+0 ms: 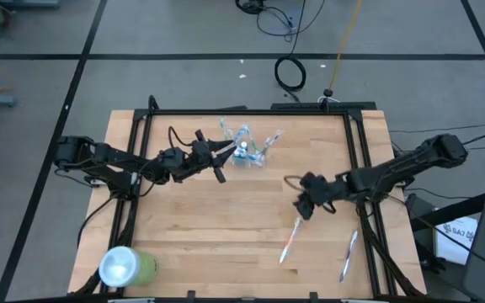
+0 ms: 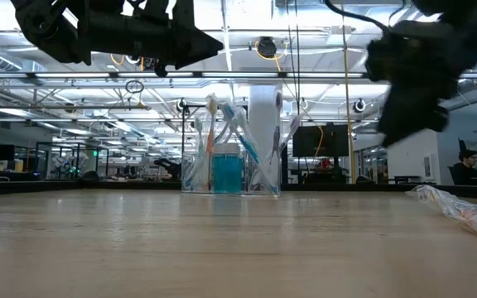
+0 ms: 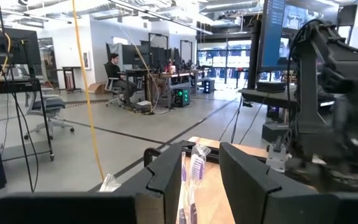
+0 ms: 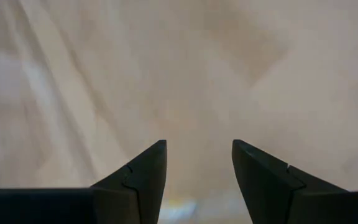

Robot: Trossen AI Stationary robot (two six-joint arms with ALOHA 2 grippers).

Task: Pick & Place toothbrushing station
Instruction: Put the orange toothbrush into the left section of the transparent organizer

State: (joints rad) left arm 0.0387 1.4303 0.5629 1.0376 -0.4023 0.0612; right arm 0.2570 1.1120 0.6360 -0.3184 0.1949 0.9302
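Left gripper [image 1: 219, 160] part open, empty, beside clear cup [image 1: 244, 154] at table's twelve o'clock; right gripper [image 1: 303, 204] open, empty, above loose toothbrush [image 1: 290, 241]. Risk: misaligned drop tipping crowded cup.

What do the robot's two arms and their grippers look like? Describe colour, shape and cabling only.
Both arms are black and jointed, with thin black cables looping along them. The left gripper and right gripper each end in two dark, flat-faced fingers that taper like wedges to blunt tips. No markings can be made out.
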